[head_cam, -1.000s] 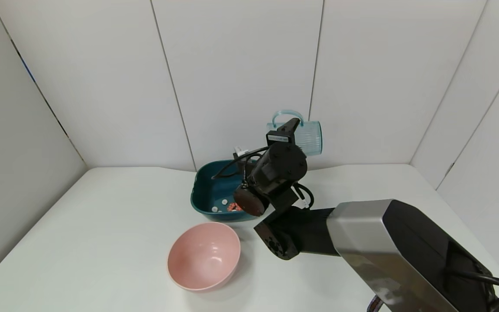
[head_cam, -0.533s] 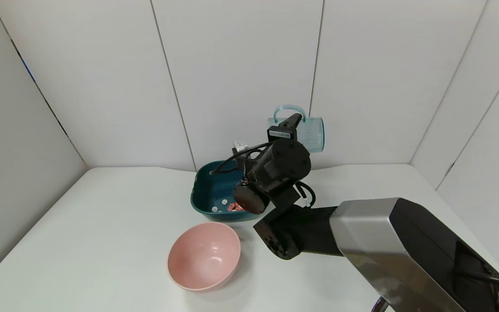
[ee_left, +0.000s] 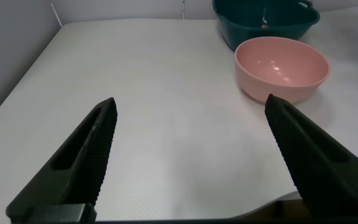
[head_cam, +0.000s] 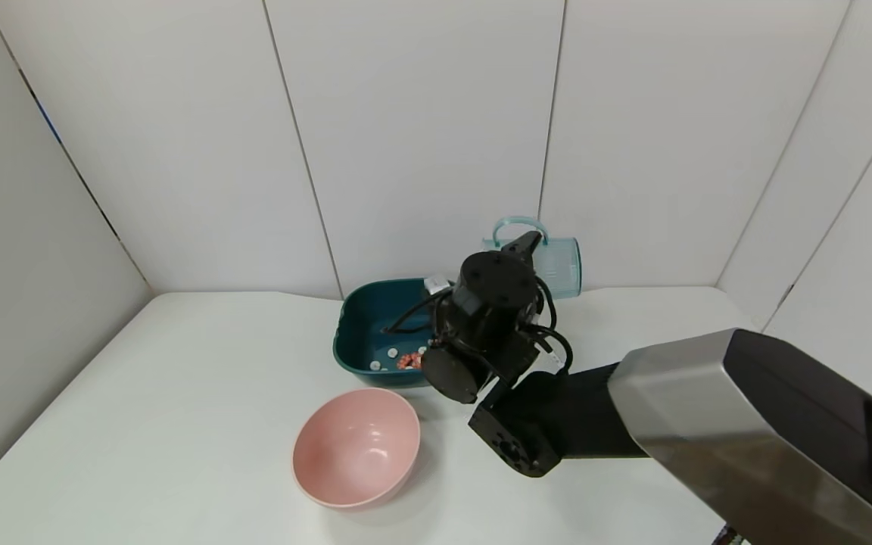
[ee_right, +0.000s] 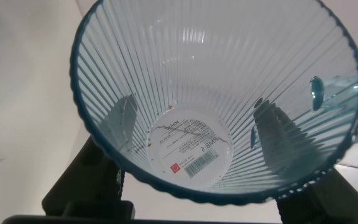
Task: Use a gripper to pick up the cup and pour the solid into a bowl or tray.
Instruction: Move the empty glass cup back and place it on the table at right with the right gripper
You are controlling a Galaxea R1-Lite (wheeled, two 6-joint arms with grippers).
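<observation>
My right gripper is shut on the light-blue ribbed cup and holds it on its side in the air, just right of and behind the teal basin. The cup's handle points up. In the right wrist view the cup looks empty, with its base label showing and the gripper clamped across its sides. The solid, small orange-red and white pieces, lies in the basin's near part. My left gripper is open and empty over the table's near left area.
A round pink bowl stands empty in front of the basin; it also shows in the left wrist view, with the basin behind it. My right arm reaches across the table's right side. White walls close the back and sides.
My right gripper has moved the cup slightly down and to the right, and the wrist has turned. The pieces in the basin have not moved.
</observation>
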